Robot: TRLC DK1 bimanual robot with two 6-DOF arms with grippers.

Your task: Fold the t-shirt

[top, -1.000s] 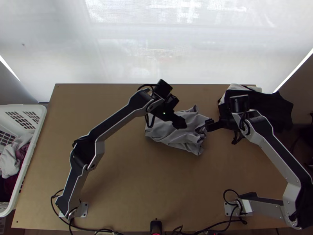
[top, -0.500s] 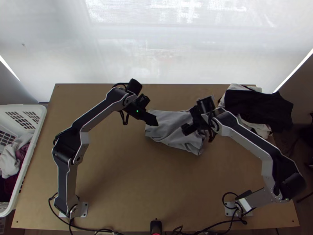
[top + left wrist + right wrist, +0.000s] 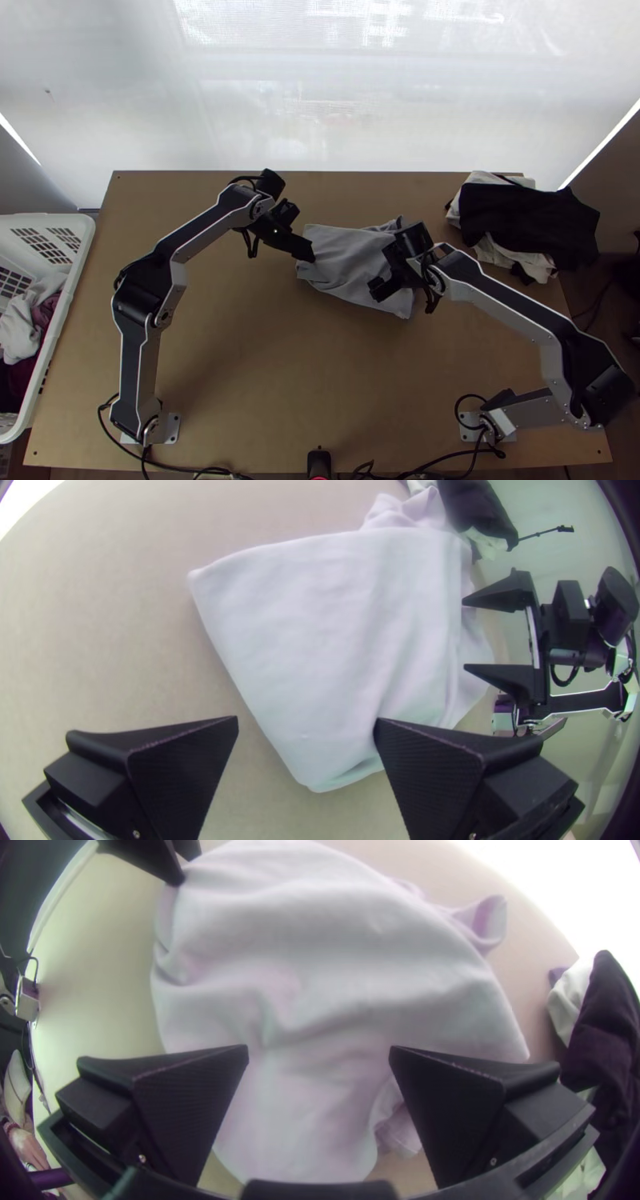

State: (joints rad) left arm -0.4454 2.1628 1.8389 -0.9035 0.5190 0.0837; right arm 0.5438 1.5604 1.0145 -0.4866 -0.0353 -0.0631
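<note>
Note left gripper (image 3: 307, 721) withdrawn from above grey t-shirt (image 3: 344, 254) to beside its left edge, right gripper (image 3: 319, 1052) swung inward over its right part. Find both wide open, without cloth; probably repositioning for next fold. Against earlier frame, see t-shirt hardly shifted, loosely folded, nearer worktop's (image 3: 240, 360) far edge.

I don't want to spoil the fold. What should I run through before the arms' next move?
1. Left gripper jaws open: ok.
2. Right gripper jaws open: ok.
3. T-shirt lying on the table: ok.
4. T-shirt smooth and neat: not ok; it is creased, and a bit sticks out at the far edge.
5. T-shirt apart from the black and white clothes: ok.
6. Either gripper's jaws touching the cloth: cannot tell.
</note>
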